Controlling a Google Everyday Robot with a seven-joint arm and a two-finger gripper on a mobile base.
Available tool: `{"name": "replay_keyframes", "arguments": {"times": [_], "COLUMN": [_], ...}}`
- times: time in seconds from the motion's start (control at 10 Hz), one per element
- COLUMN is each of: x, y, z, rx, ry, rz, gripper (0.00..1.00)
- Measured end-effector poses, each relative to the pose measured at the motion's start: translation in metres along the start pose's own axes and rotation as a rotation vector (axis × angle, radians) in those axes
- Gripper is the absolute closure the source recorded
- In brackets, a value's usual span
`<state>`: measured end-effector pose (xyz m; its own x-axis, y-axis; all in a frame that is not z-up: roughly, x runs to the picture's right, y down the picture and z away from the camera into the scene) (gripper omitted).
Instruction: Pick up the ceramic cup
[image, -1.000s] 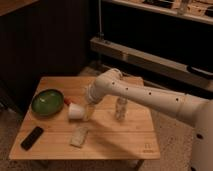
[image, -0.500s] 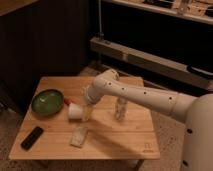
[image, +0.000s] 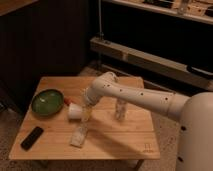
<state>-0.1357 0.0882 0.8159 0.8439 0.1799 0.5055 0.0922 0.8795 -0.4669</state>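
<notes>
- One cup (image: 75, 112), white, on its side on the table (image: 115, 141), rim facing left toward the camera-left edge, just right of the bowl.
- One pincer (image: 86, 113), at the end of the white arm (image: 135, 97), above the table; touching the cup or clear of it, can't tell which.
- Pincer state: can't tell whether it's open, closed or gripping the cup.
- One green bowl (image: 47, 101), upright, near the table's left back area, close to the cup but apart from it.
- One small red thing (image: 67, 101) between bowl and cup, partly hidden; can't tell what it is.
- One clear bottle (image: 120, 108), upright, mid-table, right of the pincer and partly behind the arm.
- One flat whitish packet (image: 79, 135), lying flat in front of the cup, apart from it.
- One dark flat remote-like block (image: 32, 138), near the front left corner, well apart from the cup.
- One wooden table, low, carrying all six items.
- Robot body (image: 196, 132) fills the lower right; arm reaches from there leftward across the table.
- Behind: dark wall, a long shelf or rail (image: 150, 60) running across.
</notes>
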Motion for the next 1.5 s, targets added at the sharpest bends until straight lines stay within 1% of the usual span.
{"name": "replay_keyframes", "arguments": {"times": [0.2,0.8,1.2,1.5], "x": [0.002,0.011,0.013,0.017], "y": [0.0,0.001,0.002,0.002], "z": [0.009,0.026,0.042,0.053], "rx": [-0.005,-0.009,-0.032,-0.048], "ry": [0.005,0.012,0.004,-0.02], "rz": [0.008,0.042,0.055,0.071], "gripper": [0.0,0.0,0.0,0.0]}}
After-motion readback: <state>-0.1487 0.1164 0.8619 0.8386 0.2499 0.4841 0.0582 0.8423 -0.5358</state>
